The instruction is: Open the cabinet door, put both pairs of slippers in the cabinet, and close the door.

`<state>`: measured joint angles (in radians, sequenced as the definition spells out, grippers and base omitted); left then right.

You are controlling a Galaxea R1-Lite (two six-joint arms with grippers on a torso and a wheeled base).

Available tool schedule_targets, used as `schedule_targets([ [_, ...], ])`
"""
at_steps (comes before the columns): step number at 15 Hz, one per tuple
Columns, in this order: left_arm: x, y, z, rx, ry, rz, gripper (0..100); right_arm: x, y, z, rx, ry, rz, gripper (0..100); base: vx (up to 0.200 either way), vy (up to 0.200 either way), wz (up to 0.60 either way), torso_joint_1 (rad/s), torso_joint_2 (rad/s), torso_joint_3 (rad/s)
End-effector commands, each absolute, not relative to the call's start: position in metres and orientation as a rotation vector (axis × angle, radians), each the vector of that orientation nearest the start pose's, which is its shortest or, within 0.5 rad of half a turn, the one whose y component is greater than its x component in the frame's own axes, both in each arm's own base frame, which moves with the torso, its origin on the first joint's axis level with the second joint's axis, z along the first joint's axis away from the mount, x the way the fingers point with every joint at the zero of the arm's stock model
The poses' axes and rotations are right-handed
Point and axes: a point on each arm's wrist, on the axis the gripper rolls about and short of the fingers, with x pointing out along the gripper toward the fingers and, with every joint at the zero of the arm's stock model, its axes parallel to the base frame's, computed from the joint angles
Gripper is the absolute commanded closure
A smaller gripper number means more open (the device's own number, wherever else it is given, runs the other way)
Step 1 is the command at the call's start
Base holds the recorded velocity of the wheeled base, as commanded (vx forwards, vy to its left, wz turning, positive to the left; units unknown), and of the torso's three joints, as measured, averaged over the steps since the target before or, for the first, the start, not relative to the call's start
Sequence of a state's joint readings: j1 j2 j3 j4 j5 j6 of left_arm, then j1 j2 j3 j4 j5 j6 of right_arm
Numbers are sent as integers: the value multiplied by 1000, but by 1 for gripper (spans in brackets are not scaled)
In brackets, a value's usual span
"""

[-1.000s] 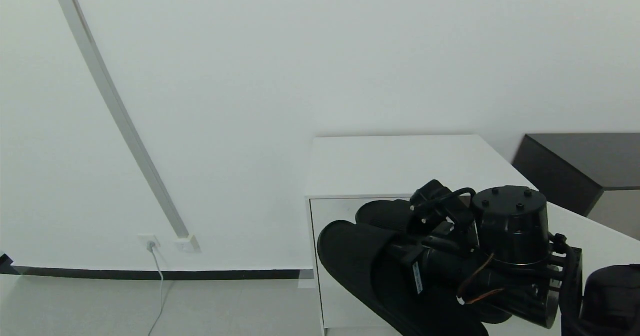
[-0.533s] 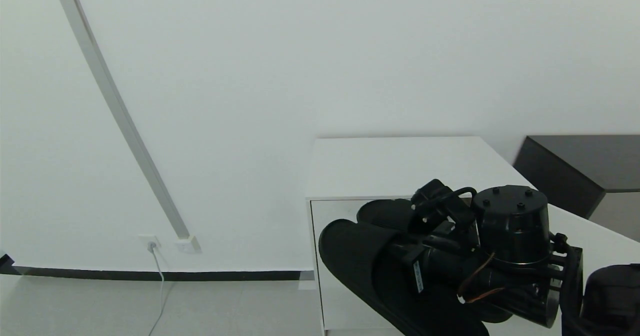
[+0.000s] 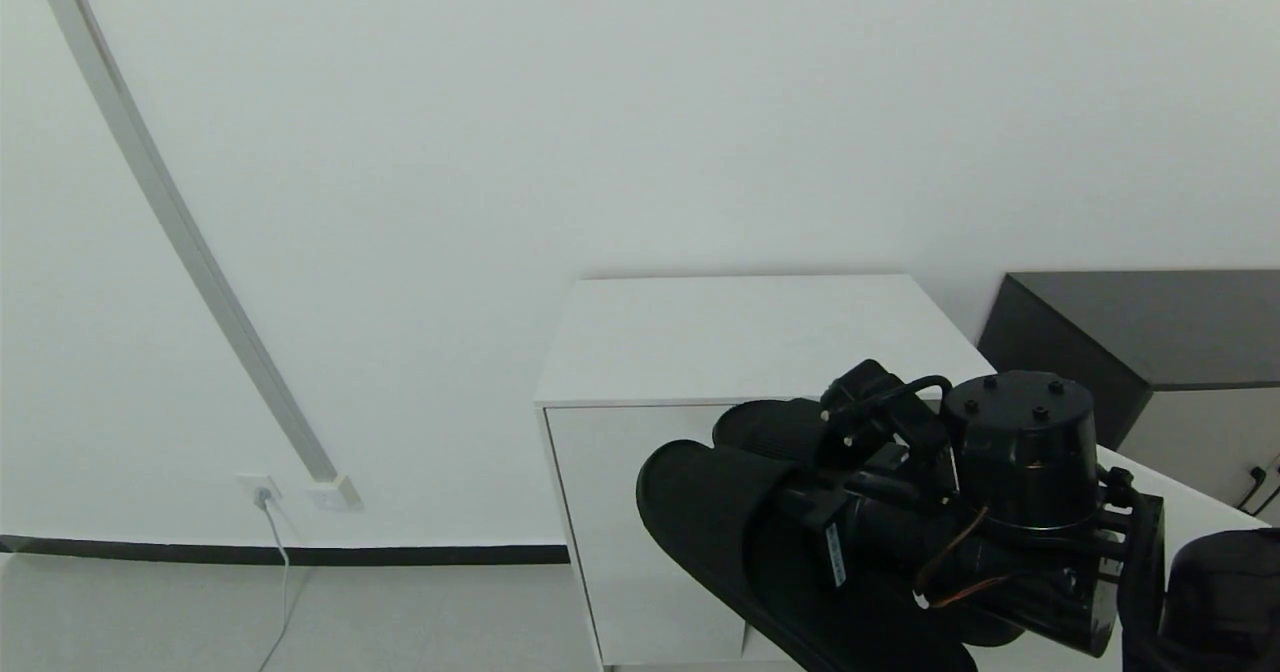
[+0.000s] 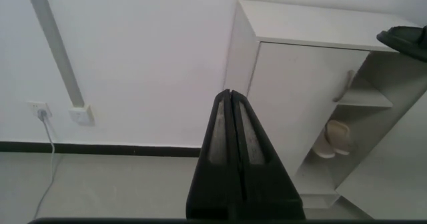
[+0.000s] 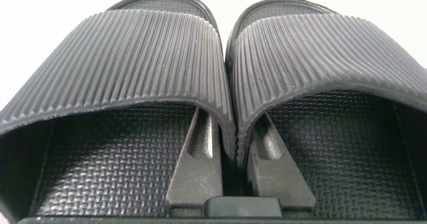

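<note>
Right fingers (image 5: 197, 157) pinch 2 black slippers (image 5: 157, 57) together; the pair could slide free swinging toward the cabinet (image 3: 740, 337). Left fingers (image 4: 217, 137) clenched, empty.

Two black slippers (image 5: 157, 57), one white cabinet (image 3: 740, 337) with pale slippers (image 4: 337, 139) inside, number unclear, one dark cabinet (image 3: 1150, 322) beside it, two wall sockets (image 3: 262, 489).

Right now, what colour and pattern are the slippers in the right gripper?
Black slippers, ribbed straps, diamond-textured insoles; clearest in the right wrist view.
</note>
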<state>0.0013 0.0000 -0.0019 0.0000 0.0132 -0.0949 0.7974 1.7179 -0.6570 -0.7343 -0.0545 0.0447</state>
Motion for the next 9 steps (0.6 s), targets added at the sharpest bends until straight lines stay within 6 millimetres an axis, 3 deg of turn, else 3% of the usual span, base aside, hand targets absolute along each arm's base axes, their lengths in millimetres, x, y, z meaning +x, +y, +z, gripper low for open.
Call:
schedule_targets([
  [1,-23,0,76,-95,-2,15,100,205,209,148,-96,321,728,100,0,-200,0,2,2,7],
  [9,-23,0,76,-94,-4,12,100,202,207,151,-93,313,732,100,0,-200,0,1,1,2],
])
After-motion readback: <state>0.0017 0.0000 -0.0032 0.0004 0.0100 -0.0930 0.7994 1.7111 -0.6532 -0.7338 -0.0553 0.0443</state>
